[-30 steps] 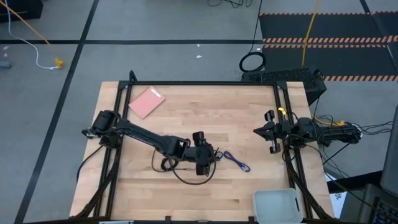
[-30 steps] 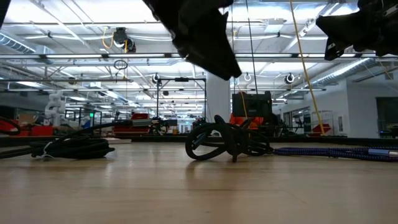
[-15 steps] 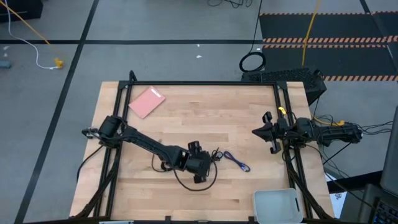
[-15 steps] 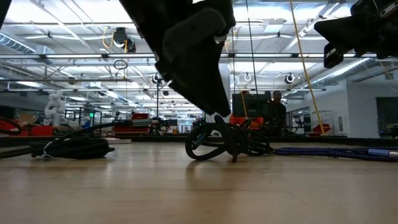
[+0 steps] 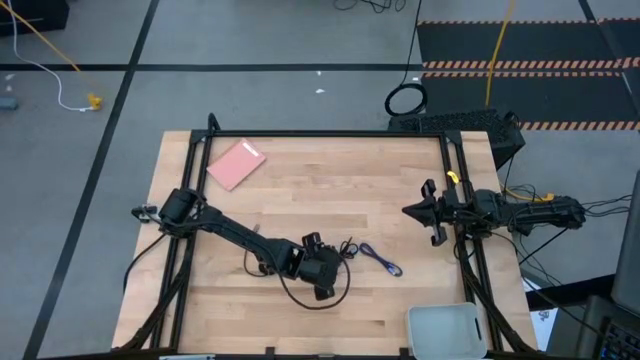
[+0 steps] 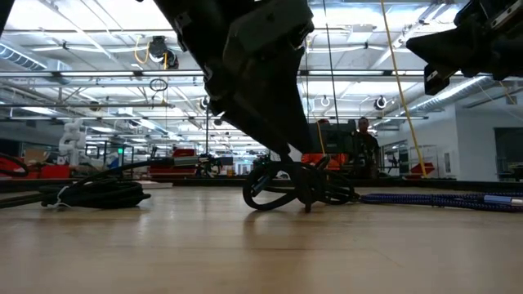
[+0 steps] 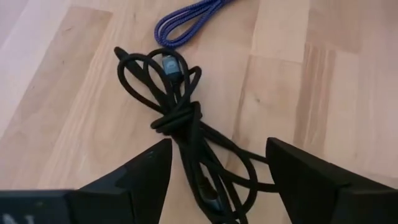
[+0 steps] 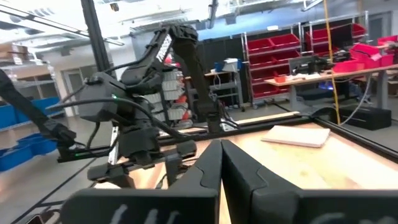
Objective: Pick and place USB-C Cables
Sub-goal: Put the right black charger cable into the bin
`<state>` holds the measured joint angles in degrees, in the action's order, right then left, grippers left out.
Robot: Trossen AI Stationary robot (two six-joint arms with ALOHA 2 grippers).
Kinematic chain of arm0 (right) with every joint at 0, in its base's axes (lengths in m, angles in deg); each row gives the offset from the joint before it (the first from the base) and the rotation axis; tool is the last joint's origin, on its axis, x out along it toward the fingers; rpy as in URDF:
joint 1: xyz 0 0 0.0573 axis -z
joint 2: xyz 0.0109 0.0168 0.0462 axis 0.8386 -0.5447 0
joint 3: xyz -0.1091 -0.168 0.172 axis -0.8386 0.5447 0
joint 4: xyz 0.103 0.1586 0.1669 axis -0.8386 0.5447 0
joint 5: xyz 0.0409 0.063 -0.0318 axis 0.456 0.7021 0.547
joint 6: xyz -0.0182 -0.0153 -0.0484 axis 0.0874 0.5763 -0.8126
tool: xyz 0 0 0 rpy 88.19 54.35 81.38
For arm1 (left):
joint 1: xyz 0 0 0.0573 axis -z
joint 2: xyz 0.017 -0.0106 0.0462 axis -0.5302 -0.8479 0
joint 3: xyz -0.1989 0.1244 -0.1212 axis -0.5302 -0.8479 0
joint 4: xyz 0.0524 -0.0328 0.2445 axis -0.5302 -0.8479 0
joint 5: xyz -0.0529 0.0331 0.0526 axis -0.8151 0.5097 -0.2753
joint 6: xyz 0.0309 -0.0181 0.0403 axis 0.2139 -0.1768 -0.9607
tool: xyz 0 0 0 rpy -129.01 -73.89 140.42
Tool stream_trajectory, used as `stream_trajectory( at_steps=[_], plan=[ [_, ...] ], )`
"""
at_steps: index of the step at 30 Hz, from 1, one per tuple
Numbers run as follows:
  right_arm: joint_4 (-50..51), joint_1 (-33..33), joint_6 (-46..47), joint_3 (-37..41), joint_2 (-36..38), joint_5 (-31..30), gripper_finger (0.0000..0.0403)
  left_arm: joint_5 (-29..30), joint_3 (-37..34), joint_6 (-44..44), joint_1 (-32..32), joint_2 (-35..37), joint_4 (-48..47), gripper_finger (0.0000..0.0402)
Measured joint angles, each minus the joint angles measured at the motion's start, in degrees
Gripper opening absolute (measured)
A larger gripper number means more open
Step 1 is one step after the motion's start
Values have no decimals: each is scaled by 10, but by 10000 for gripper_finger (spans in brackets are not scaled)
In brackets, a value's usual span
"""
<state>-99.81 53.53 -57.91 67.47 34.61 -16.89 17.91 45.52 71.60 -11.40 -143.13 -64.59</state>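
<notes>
While the right gripper (image 5: 418, 212) waits pressed together by the table edge, we see the left gripper (image 7: 214, 163) spread astride a knotted black cable bundle (image 7: 177, 118).

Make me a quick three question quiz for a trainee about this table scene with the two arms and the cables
1. True or false: the left gripper is open, one finger on each side of the knotted black cable.
2. What lies just beyond that black bundle in the left wrist view?
A. a purple-blue cable
B. a red mug
C. a screwdriver
3. Fill in: the right gripper waits near the table's ______ edge, its fingers shut.

Key
1. True.
2. A, the purple-blue cable.
3. Right, well away from the cables. A white bin sits at the table's near right corner and a pink pad at the far left.
</notes>
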Motion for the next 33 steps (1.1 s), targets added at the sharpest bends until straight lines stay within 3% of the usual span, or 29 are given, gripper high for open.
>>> stream_trajectory(
  at_steps=[12, 25, 33],
  plan=[
    [-13, 0, 0, 0, -5, -1, 0, -13, 0, -39, -8, -23, 8, 242],
    [-15, 0, -2, 0, -6, 0, 0, -22, 0, -110, -15, -23, -8, 102],
    [-27, 0, -2, 0, -6, 1, 0, -22, 0, -163, -20, -22, -16, 54]
  ],
)
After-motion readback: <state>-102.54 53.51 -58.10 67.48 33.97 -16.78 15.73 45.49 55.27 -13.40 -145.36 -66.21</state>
